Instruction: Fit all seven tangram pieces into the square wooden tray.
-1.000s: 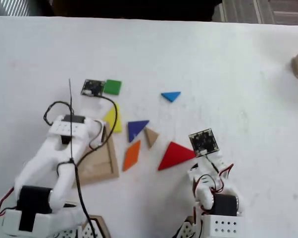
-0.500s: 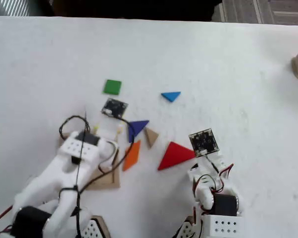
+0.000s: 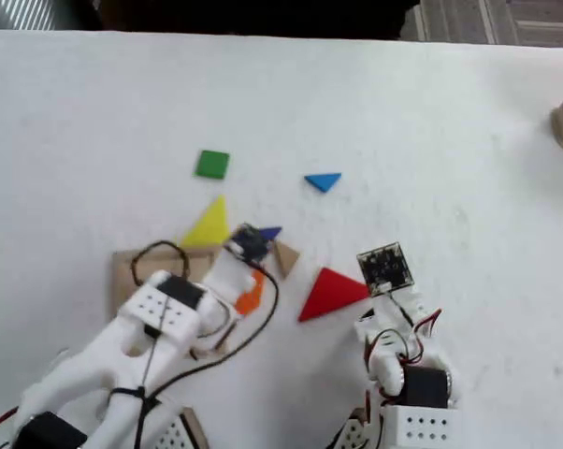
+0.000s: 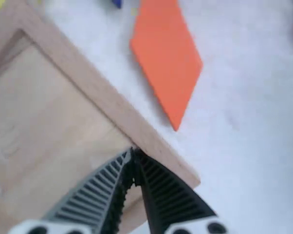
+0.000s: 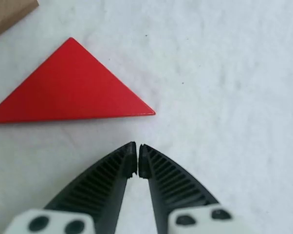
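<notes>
Surface (image 3: 431, 112): you are working over a white surface, and all seven pieces are lying on it outside the tray.
Tray (image 3: 122, 271): the square wooden tray is sitting at about 9 o'clock from the cluster of pieces, and your left arm is covering part of it.
Left pincer (image 4: 135, 157): your left pincer is hanging over the tray's rim (image 4: 88, 92) near a corner, its jaws pressed together and gripping nothing.
Right pincer (image 5: 137, 152): your right pincer is hovering just beside the red triangle, tips meeting and holding nothing.
Red triangle (image 3: 333, 293): it is lying flat at about 3 o'clock from the tray.
Yellow triangle (image 3: 209, 226): it is sitting just beside the tray's far edge, at about 1 o'clock from the tray.
Orange parallelogram (image 4: 167, 58): it is lying just beside the tray's rim, at 9 o'clock from the red triangle.
Green square (image 3: 212, 165): it is resting at 12 o'clock from the yellow triangle.
Dark blue triangle (image 3: 269, 232): it is peeking out at 3 o'clock from the yellow triangle.
Light blue triangle (image 3: 324, 181): it is lying at about 3 o'clock from the green square.
Tan triangle (image 3: 285, 256): it is sitting at 11 o'clock from the red triangle.
</notes>
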You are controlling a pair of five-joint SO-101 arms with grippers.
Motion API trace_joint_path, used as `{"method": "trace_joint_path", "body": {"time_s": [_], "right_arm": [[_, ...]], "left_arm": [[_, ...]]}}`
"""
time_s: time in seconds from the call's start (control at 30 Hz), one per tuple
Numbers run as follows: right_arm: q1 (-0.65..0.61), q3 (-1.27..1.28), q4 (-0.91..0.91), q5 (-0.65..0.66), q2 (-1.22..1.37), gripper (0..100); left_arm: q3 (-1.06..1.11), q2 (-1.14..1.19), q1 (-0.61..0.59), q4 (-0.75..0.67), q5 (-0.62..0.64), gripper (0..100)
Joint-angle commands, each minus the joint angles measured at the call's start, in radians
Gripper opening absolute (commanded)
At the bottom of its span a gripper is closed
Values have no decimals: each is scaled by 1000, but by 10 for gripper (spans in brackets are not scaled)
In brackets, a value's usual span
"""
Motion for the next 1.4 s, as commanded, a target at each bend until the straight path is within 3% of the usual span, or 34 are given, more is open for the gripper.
{"method": "trace_joint_path", "body": {"time_s": [0.0, 0.5, 0.6, 0.77, 0.87, 1.1, 1.37], "right_arm": [[8, 2, -16, 5, -8, 18], [8, 2, -16, 5, -8, 18], [8, 2, -16, 5, -8, 18], [8, 2, -16, 5, -8, 18], [8, 2, -16, 5, -8, 18], [8, 2, -16, 5, -8, 18], [8, 2, -16, 3, -8, 18]], "left_arm": [[15, 13, 96, 18, -64, 23], [11, 10, 283, 25, -60, 22], [-26, -12, 206, 23, -57, 22], [-166, -102, -107, 2, 8, 23], [-235, -105, -217, -37, 74, 23], [-275, -5, -208, -110, 81, 23], [-528, 371, -309, -157, 75, 23]]}}
